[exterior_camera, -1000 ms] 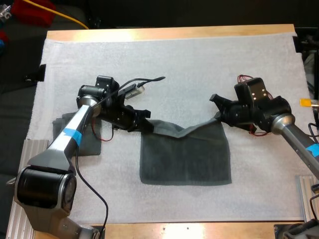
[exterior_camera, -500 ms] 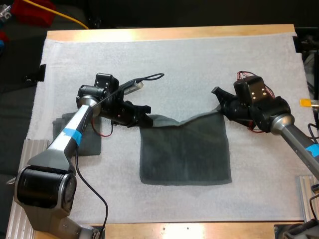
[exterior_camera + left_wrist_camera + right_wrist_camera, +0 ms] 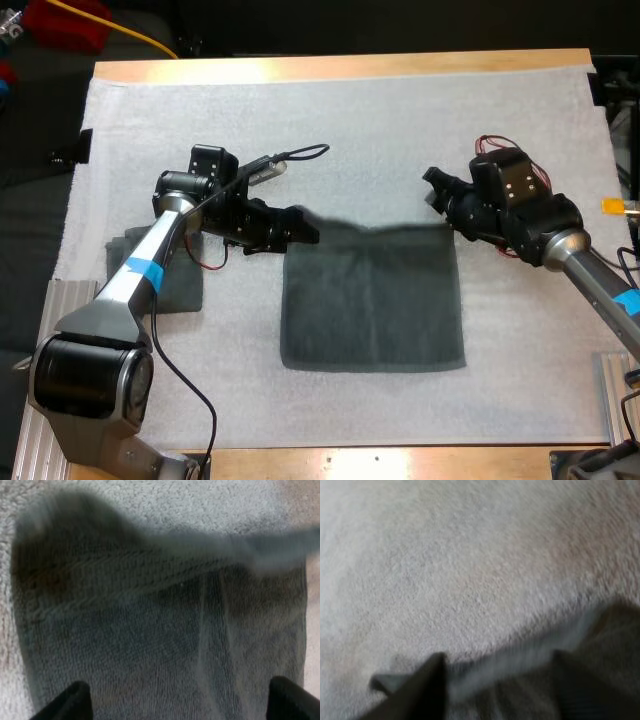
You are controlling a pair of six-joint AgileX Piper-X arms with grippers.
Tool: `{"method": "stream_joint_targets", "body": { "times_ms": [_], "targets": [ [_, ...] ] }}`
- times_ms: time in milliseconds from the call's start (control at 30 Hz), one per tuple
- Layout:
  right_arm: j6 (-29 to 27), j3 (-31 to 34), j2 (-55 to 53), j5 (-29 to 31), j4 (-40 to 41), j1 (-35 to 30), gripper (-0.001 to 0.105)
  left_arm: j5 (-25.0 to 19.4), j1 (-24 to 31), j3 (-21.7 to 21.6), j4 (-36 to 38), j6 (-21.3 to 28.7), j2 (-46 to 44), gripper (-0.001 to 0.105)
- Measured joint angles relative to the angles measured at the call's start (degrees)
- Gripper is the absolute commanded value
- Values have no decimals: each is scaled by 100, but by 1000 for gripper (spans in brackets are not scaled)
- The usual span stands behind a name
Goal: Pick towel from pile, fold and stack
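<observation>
A dark grey-green towel [image 3: 370,300] lies spread out in the middle of the white mat [image 3: 350,130], its far edge still falling. My left gripper [image 3: 302,230] hovers at its far left corner, open. In the left wrist view the two fingertips [image 3: 65,702] stand wide apart over the towel [image 3: 160,630], which shows ridged folds. My right gripper [image 3: 436,190] sits just beyond the far right corner, open. Its fingers [image 3: 420,690] are spread above the towel's blurred far edge [image 3: 520,665]. A second dark towel [image 3: 185,290] lies at the left, partly under my left arm.
The mat covers most of the wooden table [image 3: 340,66]. Bare mat stretches beyond the towel's far edge and along the front. Metal rails [image 3: 40,330] run along the table's left and right sides.
Both grippers have opened and let go of the towel's far edge. The raised edge is still falling. The right gripper has drawn slightly away from the corner.
</observation>
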Motion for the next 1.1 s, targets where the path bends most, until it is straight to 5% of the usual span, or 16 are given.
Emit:
{"method": "stream_joint_targets", "body": {
  "times_ms": [400, 900, 1100],
  "targets": [
    [-1307, 0, -39, 15, 439, 0, 70, -154, 0, 0, 228, 477, -276, 69],
    [-1912, 12, -857, 17, 1595, 250, 70, -1122, -252, 45, 1261, 1122, -1481, 69],
    [-1923, 12, -1172, 143, 2023, 557, 70, -1925, -614, 213, 1593, 1160, -2029, 69]
  ]
}}
